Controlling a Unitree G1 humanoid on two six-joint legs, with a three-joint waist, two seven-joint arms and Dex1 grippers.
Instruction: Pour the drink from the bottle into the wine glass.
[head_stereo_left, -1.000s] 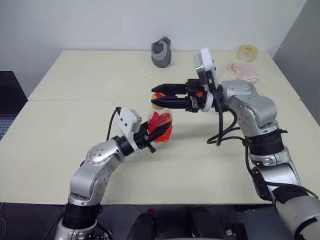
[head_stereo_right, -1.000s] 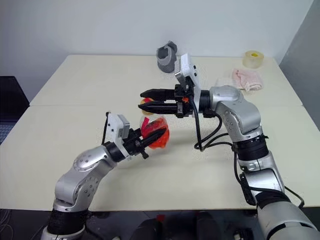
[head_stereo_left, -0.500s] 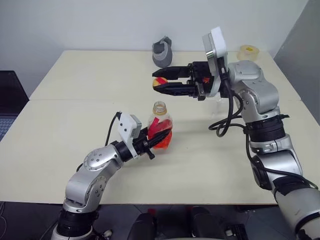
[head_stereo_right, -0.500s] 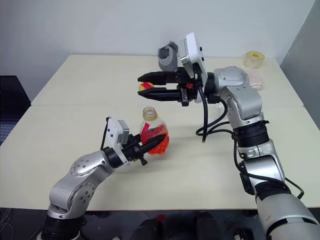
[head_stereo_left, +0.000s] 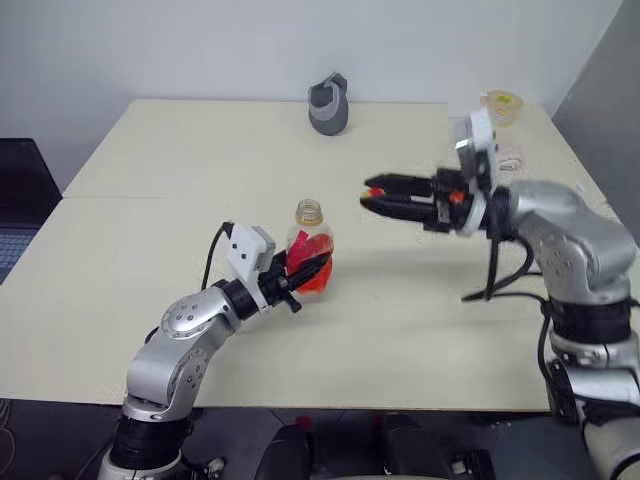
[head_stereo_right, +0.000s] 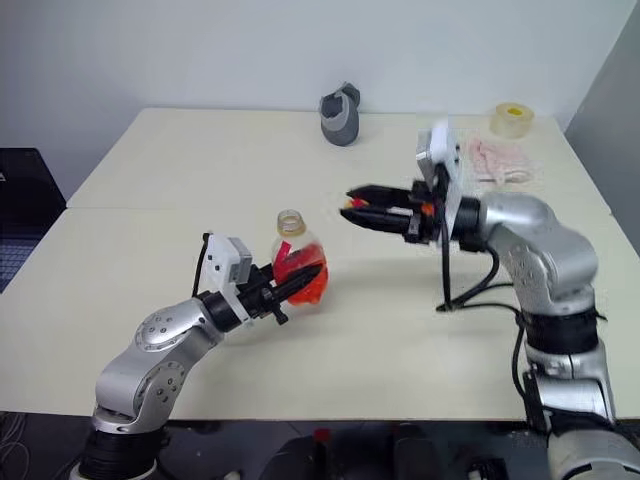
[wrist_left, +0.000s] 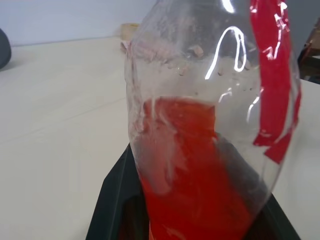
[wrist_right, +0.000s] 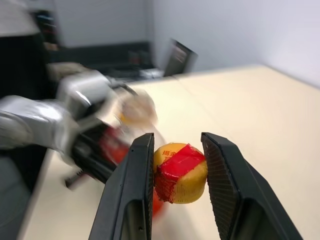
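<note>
Fingers of the left gripper (head_stereo_left: 305, 268) clamp the bottle (head_stereo_left: 309, 252) low on its body; bottle upright above the table (head_stereo_left: 150, 230), mouth uncapped, drink (wrist_left: 195, 175) filling its lower part. Right gripper (wrist_right: 177, 172) pinches the yellow cap (wrist_right: 180, 172), red tape across it, between both fingers (wrist_right: 132, 185). In the eye views that gripper (head_stereo_left: 372, 195) hangs above the table at about 2 o'clock from the bottle, apart from it. Grey object (head_stereo_left: 328, 104) at 12 o'clock, far edge. Tape roll (head_stereo_left: 501, 104) and pink cloth (head_stereo_right: 500, 158) at the far right.
</note>
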